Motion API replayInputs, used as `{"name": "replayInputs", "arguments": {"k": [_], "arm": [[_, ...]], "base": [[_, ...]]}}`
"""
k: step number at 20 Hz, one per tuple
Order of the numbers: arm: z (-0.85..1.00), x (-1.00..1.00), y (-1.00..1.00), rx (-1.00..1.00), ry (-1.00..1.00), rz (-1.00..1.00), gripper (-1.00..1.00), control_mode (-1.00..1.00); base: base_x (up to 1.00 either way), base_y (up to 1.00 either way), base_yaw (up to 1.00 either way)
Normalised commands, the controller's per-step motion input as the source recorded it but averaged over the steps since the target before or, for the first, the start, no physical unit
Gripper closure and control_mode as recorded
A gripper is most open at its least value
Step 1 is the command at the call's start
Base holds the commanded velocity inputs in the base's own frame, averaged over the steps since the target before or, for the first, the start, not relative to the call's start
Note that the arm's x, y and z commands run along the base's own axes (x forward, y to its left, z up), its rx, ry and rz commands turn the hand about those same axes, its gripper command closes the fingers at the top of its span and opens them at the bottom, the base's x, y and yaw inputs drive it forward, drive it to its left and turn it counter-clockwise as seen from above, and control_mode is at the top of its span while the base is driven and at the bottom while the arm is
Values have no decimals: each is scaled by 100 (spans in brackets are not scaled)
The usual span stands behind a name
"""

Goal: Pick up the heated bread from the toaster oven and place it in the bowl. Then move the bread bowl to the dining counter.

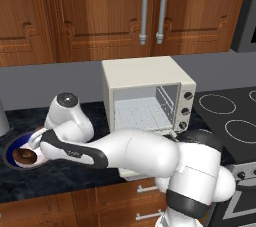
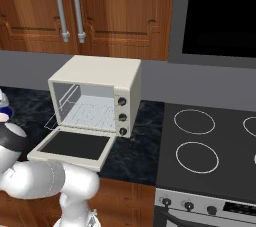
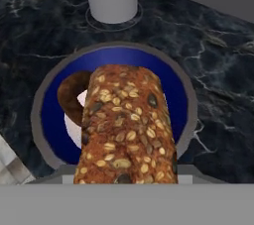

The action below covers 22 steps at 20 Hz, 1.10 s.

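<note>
On the black marbled counter (image 3: 218, 65), the bowl (image 3: 176, 90) sits.

Bread (image 3: 126, 130): reddish-brown, speckled with pale tan seeds and few dark flecks. Bowl (image 3: 168, 78): deep blue, grey rim, white centre. Donut (image 3: 72, 97): chocolate-brown. Table (image 3: 218, 70): black with white marble veins. Toaster oven (image 1: 145, 78): cream-white, dark knobs. Cabinets (image 1: 90, 11): red-brown wood, grey metal handles.

I see brown wooden wall cabinets (image 1: 100, 11) with long metal handles (image 1: 144, 11) above a plain grey backsplash (image 1: 50, 83). A black glass cooktop (image 2: 205, 146) sits beside the dark marbled stone counter (image 1: 60, 176).
</note>
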Motion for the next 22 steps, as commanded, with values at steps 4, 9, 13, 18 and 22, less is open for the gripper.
{"name": "replayInputs", "arguments": {"k": [4, 9, 13, 18, 22], "arm": [[-17, 39, 39, 0, 0, 0, -100, -100], [0, 14, 28, 0, 0, -3, -100, -100], [0, -25, 4, 0, 0, -19, -100, -100], [0, -90, -33, 9, 9, -33, -100, -100], [-18, -72, -42, 14, 14, -30, -100, -100]], "base": [[0, 0, 0], [0, 0, 0], [0, 0, 0], [0, 0, 0], [0, 0, 0]]}}
